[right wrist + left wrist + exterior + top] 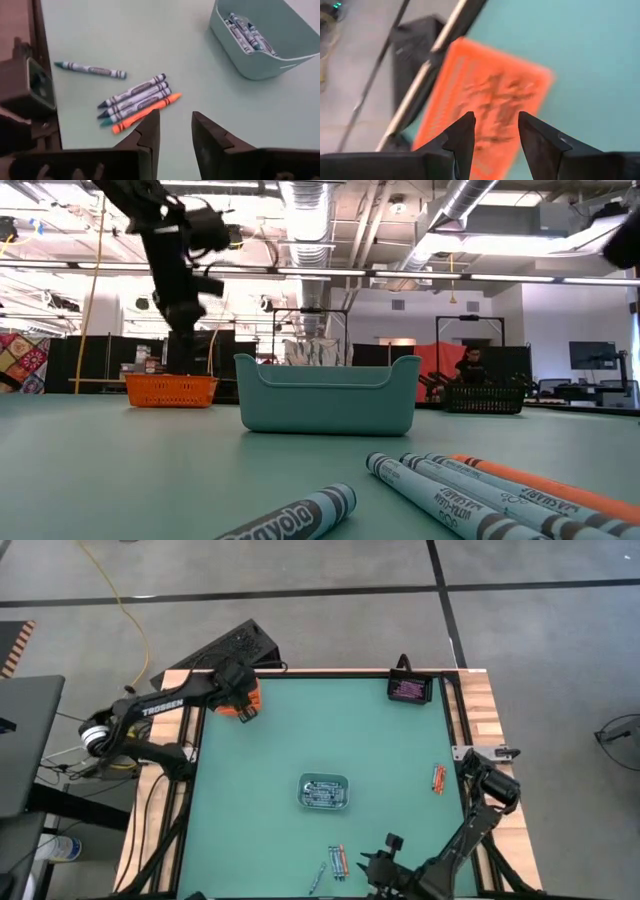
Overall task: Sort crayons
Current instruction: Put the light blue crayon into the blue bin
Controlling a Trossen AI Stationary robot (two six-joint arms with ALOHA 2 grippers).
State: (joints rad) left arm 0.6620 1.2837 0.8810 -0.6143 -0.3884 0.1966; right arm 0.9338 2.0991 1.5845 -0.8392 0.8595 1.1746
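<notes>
Several crayons (137, 98) are lying loose on the green table (300, 730) near its front edge: a tight cluster of grey-blue sticks with one orange one touching alongside, and a single grey-blue crayon (91, 70) lying apart from them. More grey-blue crayons are already sitting in the pale teal tray (324, 791) at mid-table, a few orange ones (437, 778) are lying near the right edge, and purple-pink ones are filling the black tray (410, 689) at the far right corner.

The left hand (495, 131) is hovering directly over the orange tray (243, 705) at the far left corner, fingers spread apart with nothing between them; this is reading as the end of a drop-off. The right hand (174, 127) is hanging just short of the front cluster, fingers parted and empty, pointing toward the orange crayon.

Judgement: sorting is partway along, with the front cluster and the right-edge group not yet binned. The next move is calling for the right hand lowering onto one stick, singling it out from its touching neighbours, then carrying it to the matching tray.
</notes>
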